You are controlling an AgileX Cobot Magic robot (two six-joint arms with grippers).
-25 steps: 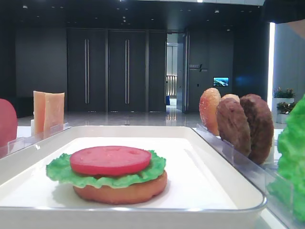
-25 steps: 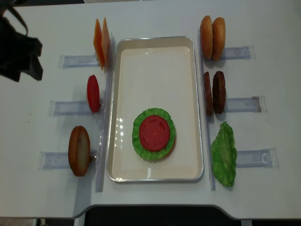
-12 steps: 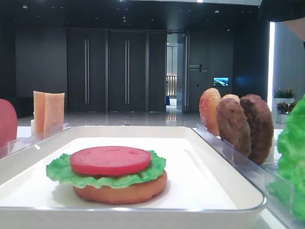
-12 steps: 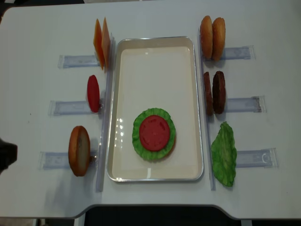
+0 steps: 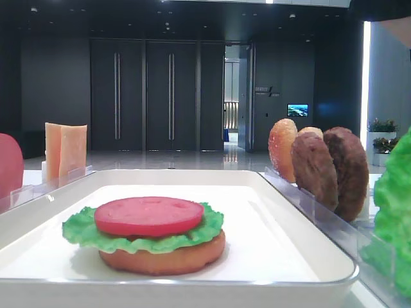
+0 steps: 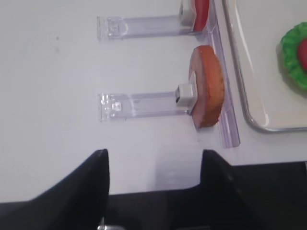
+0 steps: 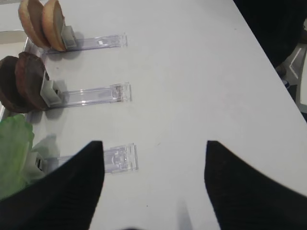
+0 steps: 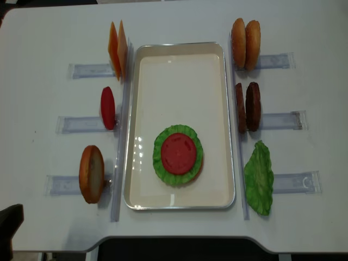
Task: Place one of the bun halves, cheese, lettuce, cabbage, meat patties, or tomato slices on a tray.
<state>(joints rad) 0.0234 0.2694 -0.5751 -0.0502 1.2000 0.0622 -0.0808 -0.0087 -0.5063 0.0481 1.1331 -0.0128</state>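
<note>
Your left gripper (image 6: 153,165) sits at the bottom of the left wrist frame with its two black fingers (image 6: 91,177) spread wide and nothing between them, over bare white table (image 6: 48,86) at the near edge; in the overhead view only a dark corner of it shows at the lower left. Your right gripper (image 7: 153,158) hangs likewise at the bottom of its wrist frame, wide and empty. Just above the left fingers, slightly right of centre, stands the round orange-brown glossy bun half (image 6: 207,86) on edge, propped against the end clip of a clear plastic rack (image 6: 139,103); a smooth red tomato slice (image 6: 200,10) stands in the rack beyond it at the top edge. The large white rimmed tray (image 8: 179,60) fills the middle of the overhead view, and in its lower half lies a stack: bun, ruffled green lettuce (image 8: 159,157), red slice on top. If you go for the bun half, I would line the fingers across its thin edge, come down squarely so neither pad clips the rack, and close on both flat faces before lifting straight up.
</note>
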